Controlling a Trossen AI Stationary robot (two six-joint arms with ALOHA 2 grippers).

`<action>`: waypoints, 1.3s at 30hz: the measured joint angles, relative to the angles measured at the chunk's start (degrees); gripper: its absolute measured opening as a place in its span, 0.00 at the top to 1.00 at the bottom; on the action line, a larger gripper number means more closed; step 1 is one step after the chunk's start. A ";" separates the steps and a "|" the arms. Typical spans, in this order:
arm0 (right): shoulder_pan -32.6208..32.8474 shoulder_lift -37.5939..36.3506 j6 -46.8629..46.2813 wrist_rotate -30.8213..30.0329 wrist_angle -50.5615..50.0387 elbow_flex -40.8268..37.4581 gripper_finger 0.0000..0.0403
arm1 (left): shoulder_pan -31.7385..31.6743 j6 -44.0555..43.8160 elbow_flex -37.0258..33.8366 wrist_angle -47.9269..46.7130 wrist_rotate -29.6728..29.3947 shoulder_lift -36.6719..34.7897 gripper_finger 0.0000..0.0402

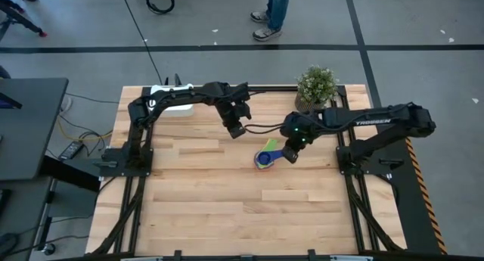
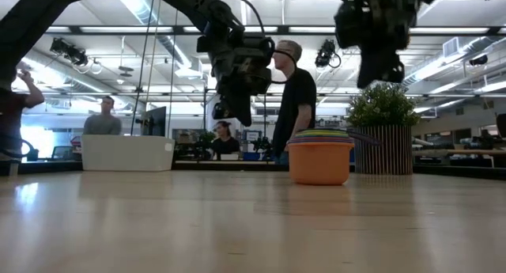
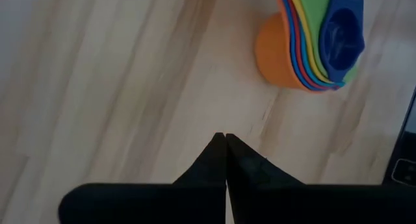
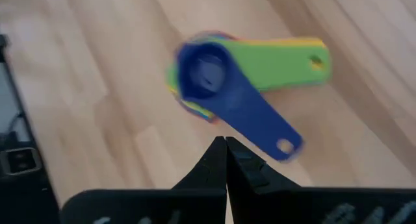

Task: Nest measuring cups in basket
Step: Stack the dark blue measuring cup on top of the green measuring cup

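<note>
Hovering above the wooden worktop (image 1: 227, 193), both tools are empty with their fingers pressed together. The left tool (image 1: 237, 129) hangs near the centre, at about ten o'clock from the stack of measuring cups (image 1: 265, 158); the right tool (image 1: 290, 153) hangs just beside the stack at about three o'clock, over the tip of the dark blue handle (image 4: 260, 123).

The cups sit nested on the bare wood, orange cup (image 2: 320, 162) outermost, the coloured rims layered inside it and the dark blue cup (image 4: 203, 73) on top. Its handle and the green handle (image 4: 286, 62) splay apart rather than lining up. The white basket (image 1: 171, 100) stands well apart, at the far left corner of the worktop, roughly ten o'clock from the stack, partly under the left arm. A potted plant (image 1: 315, 85) stands at about one o'clock from the cups.

So nesting looks done but the stack is not in the basket, and that transfer is where I expect trouble. A pinch on one handle alone could lift only the top cup, or tilt the stack so the loosely seated cups slide apart. A closed tool descending on the rim could tip the stack or push it toward the plant. The left arm over the basket may also crowd the drop.
</note>
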State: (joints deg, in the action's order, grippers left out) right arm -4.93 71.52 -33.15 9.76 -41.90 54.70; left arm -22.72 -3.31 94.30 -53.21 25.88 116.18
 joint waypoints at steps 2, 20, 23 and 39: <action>-0.91 -1.92 -0.17 -0.91 0.35 -2.44 1.00 | 0.01 0.99 0.00 -0.09 0.02 0.00 0.99; -0.03 -11.59 -12.38 1.92 26.65 -25.94 1.00 | 2.20 -2.86 0.02 5.76 -0.77 4.71 1.00; 0.87 -10.36 -13.80 3.13 26.65 -26.10 1.00 | 2.49 -5.20 0.09 7.78 -0.41 5.88 1.00; 0.52 -1.30 -10.89 2.15 30.64 -26.07 1.00 | 5.81 -9.31 -0.02 16.32 0.60 9.18 1.00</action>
State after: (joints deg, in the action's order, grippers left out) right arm -4.41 70.22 -44.04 11.91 -11.26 28.62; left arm -16.91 -12.62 94.28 -36.89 26.48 125.36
